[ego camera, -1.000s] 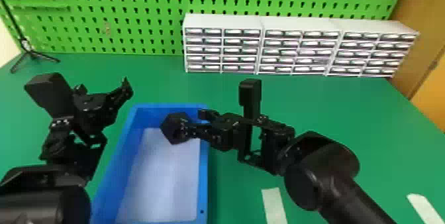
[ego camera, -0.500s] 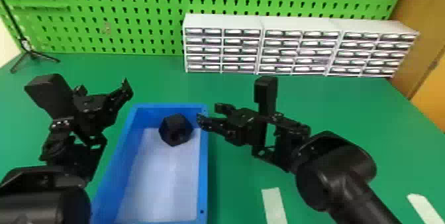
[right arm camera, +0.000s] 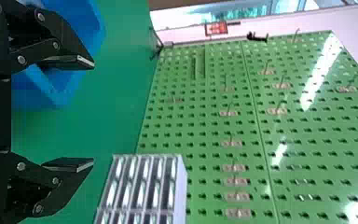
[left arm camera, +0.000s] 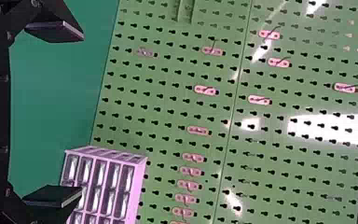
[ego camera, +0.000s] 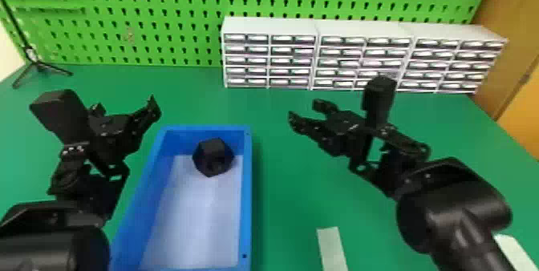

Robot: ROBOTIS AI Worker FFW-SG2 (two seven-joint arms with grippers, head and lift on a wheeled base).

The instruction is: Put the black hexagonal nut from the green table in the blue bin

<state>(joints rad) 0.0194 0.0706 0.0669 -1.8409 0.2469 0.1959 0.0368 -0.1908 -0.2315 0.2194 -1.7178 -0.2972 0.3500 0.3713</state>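
The black hexagonal nut [ego camera: 213,157] rests inside the blue bin [ego camera: 247,194], near its far wall. Over the green table [ego camera: 292,194], to the bin's right, is my right gripper [ego camera: 306,110], open and apart from the nut. My left gripper [ego camera: 125,104] is parked left of the bin. In the left wrist view the left gripper [left arm camera: 77,114] holds its fingers wide apart with nothing between them. Likewise in the right wrist view, the right gripper [right arm camera: 93,114] has an unfilled gap, with the bin [right arm camera: 70,88] beyond one finger.
White drawer cabinets [ego camera: 363,59] line the back of the table before a green pegboard [ego camera: 160,17]. A black tripod [ego camera: 38,65] stands at the far left. White strips [ego camera: 332,248] lie on the table at the front right.
The right gripper let go of the nut and moved right and away from the bin, opening wider. The nut stays in the bin. My left arm has kept still.
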